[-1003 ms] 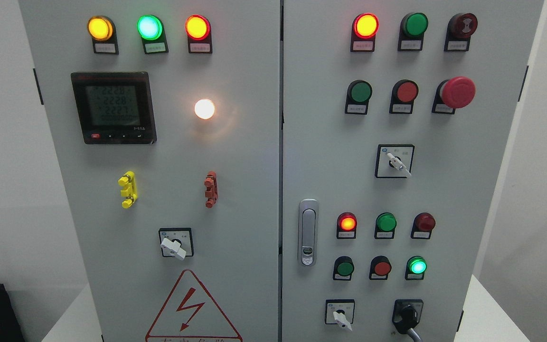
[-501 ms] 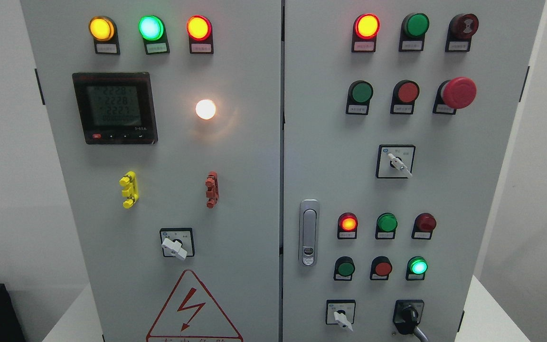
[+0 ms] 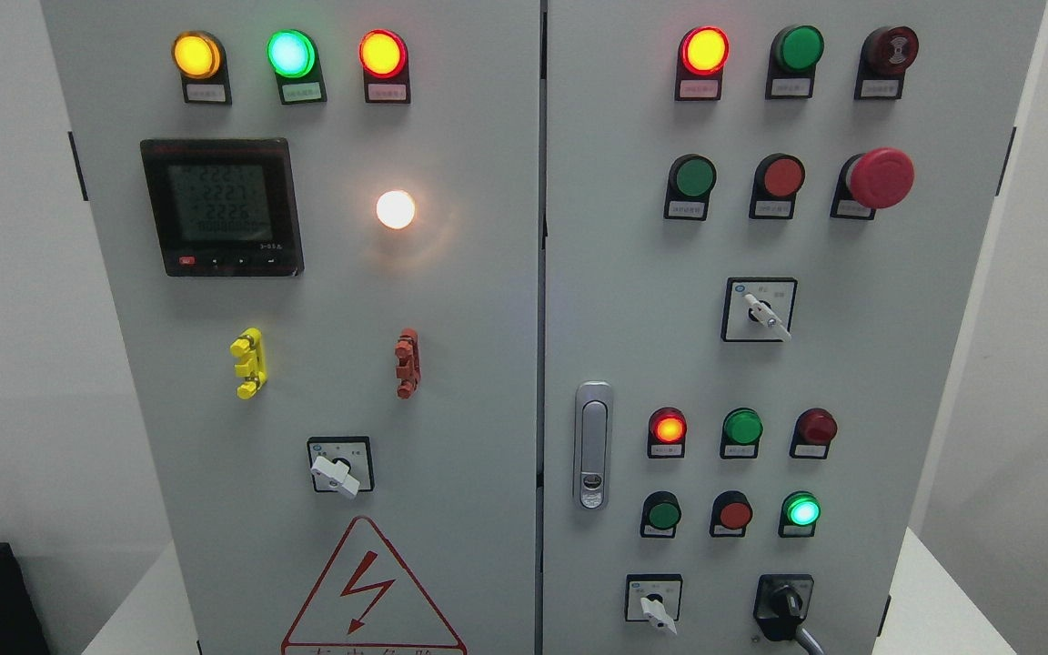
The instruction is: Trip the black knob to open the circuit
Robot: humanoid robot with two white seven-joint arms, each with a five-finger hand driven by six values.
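From the head view we face a grey cabinet (image 3: 451,364) with two doors. The black knob (image 3: 783,605) sits at the lower right of the right door, in a black square plate, with a grey-ended tool trailing down and right from it to the picture's bottom edge. Just to its left is a white selector (image 3: 653,608). No robot hand shows, left or right, so we cannot tell whether either is released, clenched or grasping anything.

We judge the step as under way, with the grey-ended tool already at the knob. To do it well we would keep the right arm below, since the knob lies low and to the right. We would close the fingers around the black body only, and keep clear of the white selector and of the green lamp (image 3: 801,510) above. We would turn with a firm, short twist and no push into the door. Which way it trips we cannot tell from here. The red mushroom button (image 3: 881,176) is far above and should be no risk.

As for writing, the meter (image 3: 221,206) shows digits that look like 2227 and 2225, though they are dim. The small labels under the lamps are too small to read. The red warning triangle (image 3: 369,591) carries a lightning bolt, and the characters below it are cut off.
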